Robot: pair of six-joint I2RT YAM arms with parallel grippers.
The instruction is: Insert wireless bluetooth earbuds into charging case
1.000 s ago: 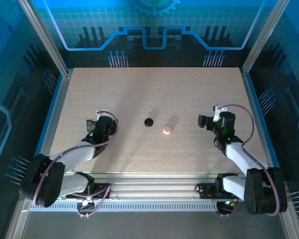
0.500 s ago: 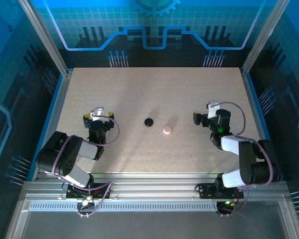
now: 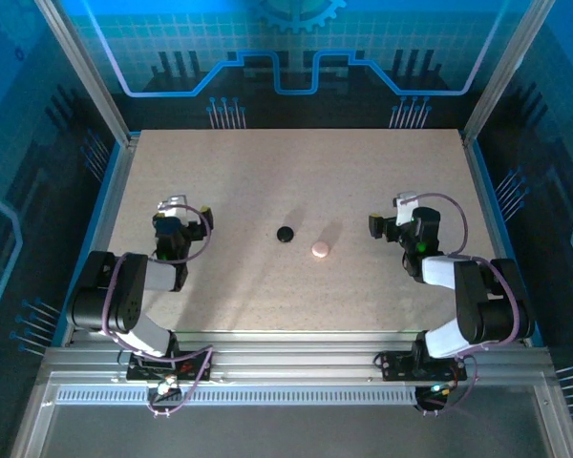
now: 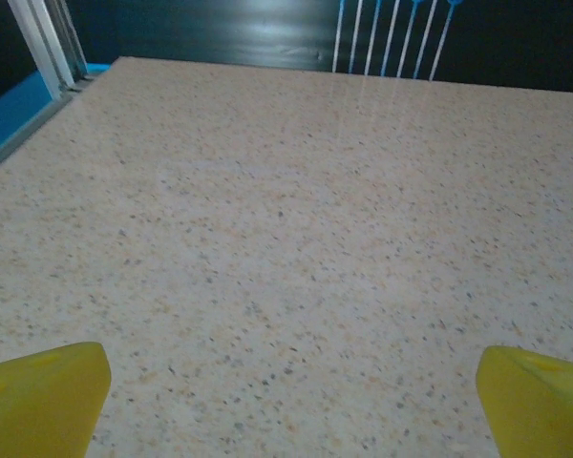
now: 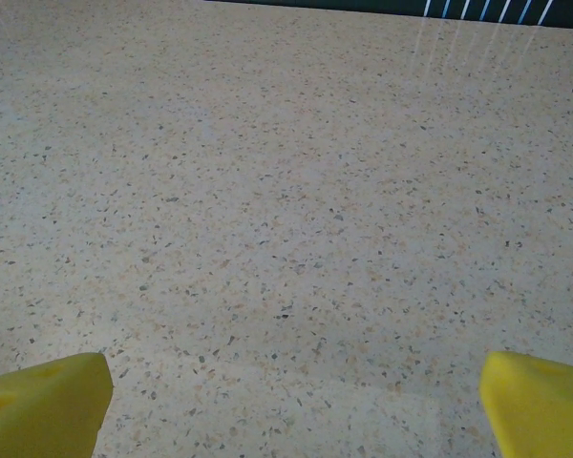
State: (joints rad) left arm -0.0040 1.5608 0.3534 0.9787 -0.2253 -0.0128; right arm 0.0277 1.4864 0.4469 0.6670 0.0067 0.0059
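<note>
Both grippers wide and empty: left gripper [image 4: 288,399], right gripper [image 5: 291,403].
You have the round black puck [image 3: 285,233] and the pink puck [image 3: 320,249] near each other in the middle of the table [image 3: 267,172], between the arms. The earbuds are nowhere to be seen from above. I'd locate them first, approach low and slowly, and narrow the fingers before pinching; pieces that tiny will likely skitter.
</note>
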